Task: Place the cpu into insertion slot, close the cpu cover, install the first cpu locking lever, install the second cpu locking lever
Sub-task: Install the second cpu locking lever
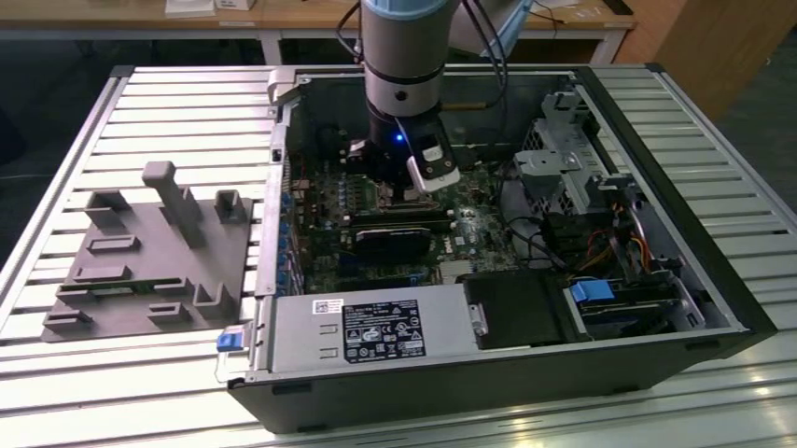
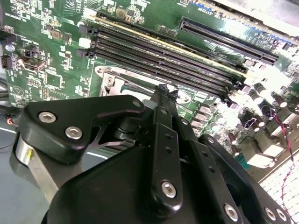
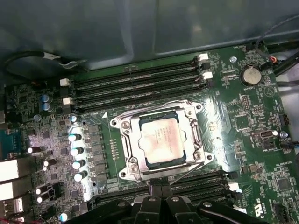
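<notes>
While the cpu [image 3: 159,136] sits in the insertion slot [image 3: 132,164], the tool is closed and empty.

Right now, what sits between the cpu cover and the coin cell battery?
In the first wrist view, only green circuit board with small components lies between the cpu cover and the coin cell battery.

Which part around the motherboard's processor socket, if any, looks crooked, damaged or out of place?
Nothing stands out. The cpu sits flat and square in the insertion slot, framed evenly by the cpu cover. The tool is at the socket's edge.
</notes>
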You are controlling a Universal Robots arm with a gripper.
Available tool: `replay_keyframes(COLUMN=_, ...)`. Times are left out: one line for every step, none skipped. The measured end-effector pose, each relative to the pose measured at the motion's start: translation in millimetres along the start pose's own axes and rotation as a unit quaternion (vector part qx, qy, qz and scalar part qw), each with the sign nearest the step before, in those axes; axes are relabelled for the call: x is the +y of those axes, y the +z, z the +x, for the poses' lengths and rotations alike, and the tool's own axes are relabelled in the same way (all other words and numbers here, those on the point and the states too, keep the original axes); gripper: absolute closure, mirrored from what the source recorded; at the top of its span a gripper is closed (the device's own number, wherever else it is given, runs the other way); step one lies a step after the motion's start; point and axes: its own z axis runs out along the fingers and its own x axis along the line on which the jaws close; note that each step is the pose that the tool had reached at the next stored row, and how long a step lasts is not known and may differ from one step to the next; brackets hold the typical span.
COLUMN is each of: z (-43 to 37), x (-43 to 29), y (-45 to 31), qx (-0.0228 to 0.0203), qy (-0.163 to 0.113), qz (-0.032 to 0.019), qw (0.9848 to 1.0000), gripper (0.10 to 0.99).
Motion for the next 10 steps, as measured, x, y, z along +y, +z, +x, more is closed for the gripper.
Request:
replay_keyframes(z=0.6, x=-1.0, y=0.2, qx=0.0003, qy=-0.002, qz=-0.0006, qw=1.0, gripper=0.98)
replay_keyframes(z=1.1, x=-2.1, y=0.5, qx=0.0005, qy=-0.003, qz=-0.0012, qw=1.0, gripper=0.98)
replay_keyframes(z=1.7, x=-3.5, y=0.8, qx=0.0008, qy=-0.004, qz=-0.002, qw=1.0, gripper=0.98)
replay_keyframes(z=2.1, x=-4.8, y=1.0, qx=0.001, qy=-0.005, qz=-0.0029, qw=1.0, gripper=0.98)
replay_keyframes(z=2.4, x=-6.3, y=1.3, qx=0.0012, qy=-0.005, qz=-0.0042, qw=1.0, gripper=0.98)
replay_keyframes(z=2.5, x=-7.7, y=1.6, qx=0.0014, qy=-0.006, qz=-0.0058, qw=1.0, gripper=0.98)
replay_keyframes(z=2.5, x=-9.2, y=2.0, qx=0.0017, qy=-0.007, qz=-0.0076, qw=0.9999, gripper=0.98)
replay_keyframes(z=2.5, x=-10.5, y=2.4, qx=0.0022, qy=-0.007, qz=-0.0096, qw=0.9999, gripper=0.98)
replay_keyframes(z=2.7, x=-11.7, y=3.0, qx=0.0027, qy=-0.008, qz=-0.0121, qw=0.9999, gripper=0.98)
replay_keyframes(z=2.9, x=-12.8, y=3.7, qx=0.0034, qy=-0.009, qz=-0.0152, qw=0.9998, gripper=0.98)
